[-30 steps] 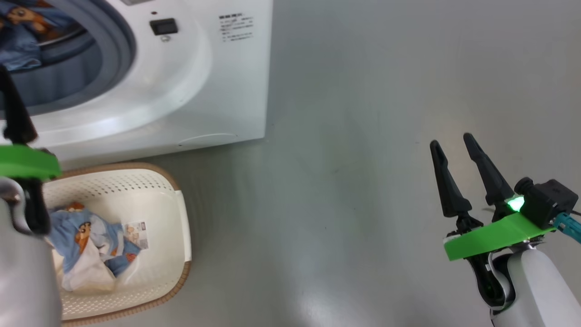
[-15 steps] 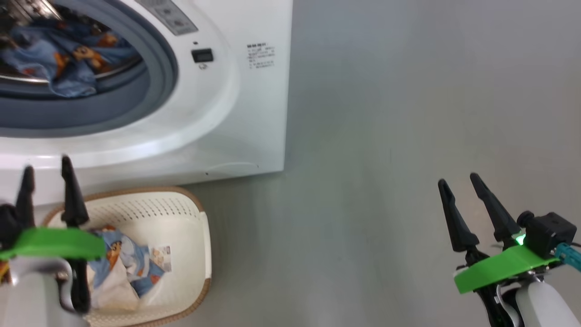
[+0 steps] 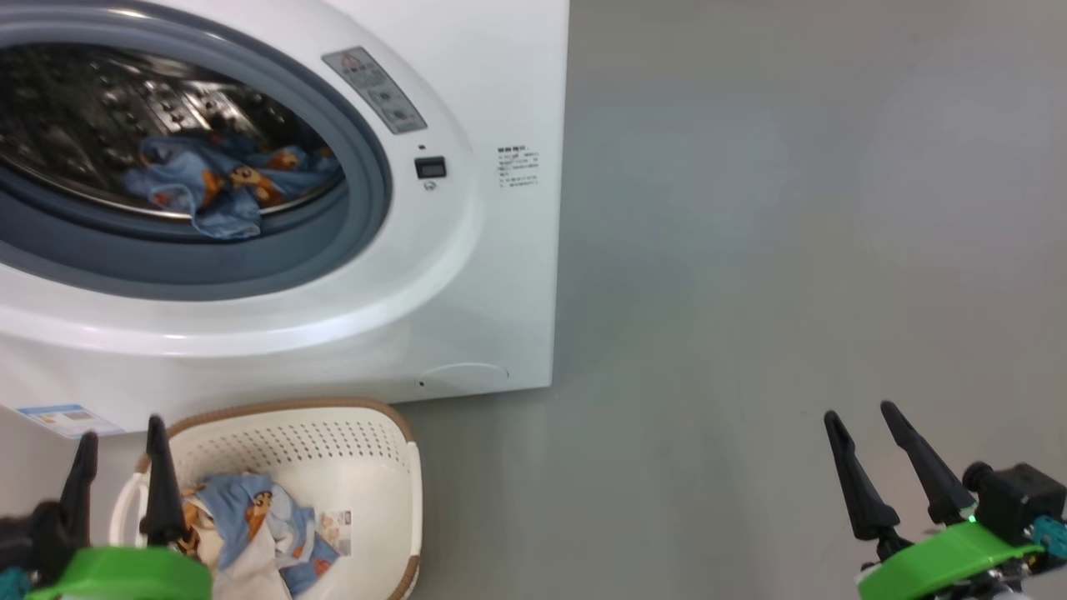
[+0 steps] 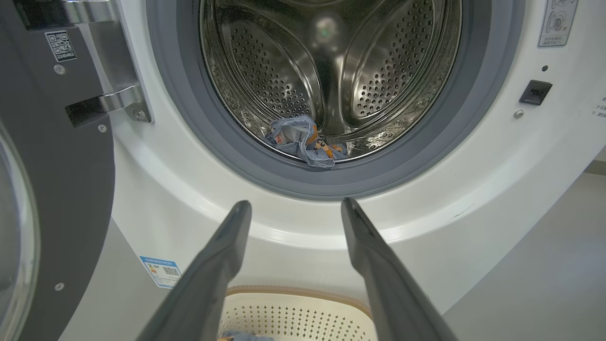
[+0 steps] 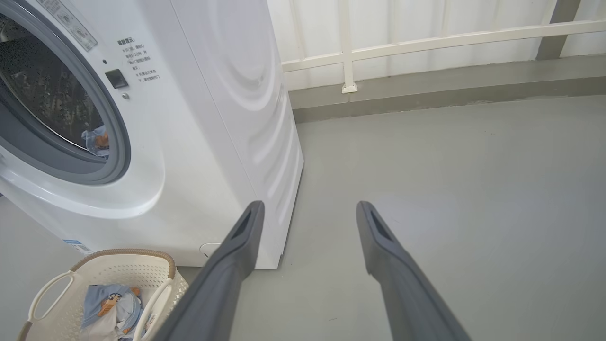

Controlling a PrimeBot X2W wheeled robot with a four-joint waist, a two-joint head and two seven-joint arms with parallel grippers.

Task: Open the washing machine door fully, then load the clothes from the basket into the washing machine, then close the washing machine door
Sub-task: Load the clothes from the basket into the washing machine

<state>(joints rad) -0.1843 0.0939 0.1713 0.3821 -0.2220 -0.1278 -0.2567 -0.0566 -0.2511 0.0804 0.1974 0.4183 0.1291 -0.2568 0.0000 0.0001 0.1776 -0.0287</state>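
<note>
The washing machine (image 3: 467, 275) stands with its opening bare, and the black door (image 4: 57, 189) is swung out to the left in the left wrist view. One piece of the clothes (image 3: 225, 179), light blue with bears, lies at the drum's front lip. Below it the basket (image 3: 375, 442) sits on the floor holding more blue and white clothes (image 3: 250, 517). My left gripper (image 3: 119, 429) hovers open and empty over the basket's left side, pointing at the drum (image 4: 296, 202). My right gripper (image 3: 859, 412) is open and empty over bare floor far to the right (image 5: 310, 203).
Grey floor (image 3: 750, 250) stretches to the right of the machine. A white railing (image 5: 426, 42) and a low kerb close it off at the back. A blue energy sticker (image 3: 62, 414) and a round flap (image 3: 463, 375) mark the machine's lower front.
The head camera has tilted up, so more of the drum shows. My left gripper has drawn back toward me, staying open and empty. The right arm has hardly moved.
</note>
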